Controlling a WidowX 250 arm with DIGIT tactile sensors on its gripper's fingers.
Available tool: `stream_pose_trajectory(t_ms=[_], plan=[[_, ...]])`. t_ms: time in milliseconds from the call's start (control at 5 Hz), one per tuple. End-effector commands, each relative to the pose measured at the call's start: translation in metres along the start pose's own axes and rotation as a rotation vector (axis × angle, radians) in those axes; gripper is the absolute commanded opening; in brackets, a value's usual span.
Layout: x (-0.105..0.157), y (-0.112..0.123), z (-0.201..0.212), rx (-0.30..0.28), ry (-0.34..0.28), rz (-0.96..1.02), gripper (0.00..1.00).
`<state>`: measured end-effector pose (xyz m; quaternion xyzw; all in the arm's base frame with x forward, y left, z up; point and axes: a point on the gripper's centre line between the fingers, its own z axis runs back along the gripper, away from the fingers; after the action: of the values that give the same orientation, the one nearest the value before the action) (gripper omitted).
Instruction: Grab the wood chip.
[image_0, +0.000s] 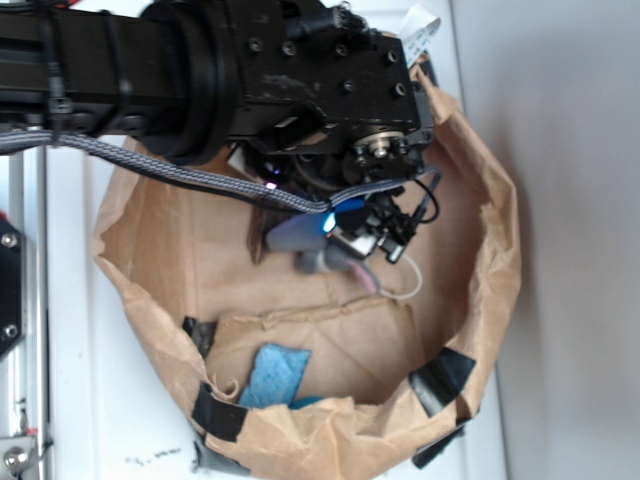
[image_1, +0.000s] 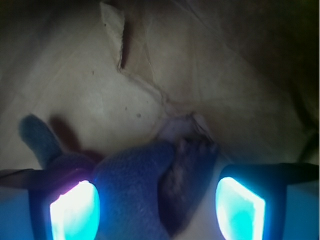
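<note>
Down inside the paper bag (image_0: 480, 300) the gripper (image_1: 157, 205) hangs with jaws spread wide — nothing held. Between them lies the grey plush elephant (image_1: 130, 185), the wood chip (image_1: 187, 175) pressed against its side, near the middle of the bag's floor.

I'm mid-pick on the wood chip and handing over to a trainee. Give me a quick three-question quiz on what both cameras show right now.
1. True or false: in the wrist view the gripper stands open, its two lit fingers well apart.
2. What lies between those fingers? A) the grey plush toy B) a metal spoon C) a glass bottle
3. Fill in: in the exterior view the blue cloth lies inside the bin, whose walls are made of brown ____.

Key: 1 true; 2 A; 3 paper.
</note>
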<state>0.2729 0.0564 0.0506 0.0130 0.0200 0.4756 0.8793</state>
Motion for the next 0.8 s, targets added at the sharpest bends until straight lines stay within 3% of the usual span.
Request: stream_pose_trajectory(t_ms=[0, 200, 400, 600], plan=[[-0.002, -0.002, -0.024, 0.039, -0.121, 0.047, 1.00], [-0.013, -0.013, -0.037, 0.086, -0.150, 0.028, 1.00], [-0.020, -0.011, -0.033, 0.082, -0.155, -0.003, 1.00], [-0.021, -0.006, -0.016, 0.041, -0.121, -0.029, 1.00]])
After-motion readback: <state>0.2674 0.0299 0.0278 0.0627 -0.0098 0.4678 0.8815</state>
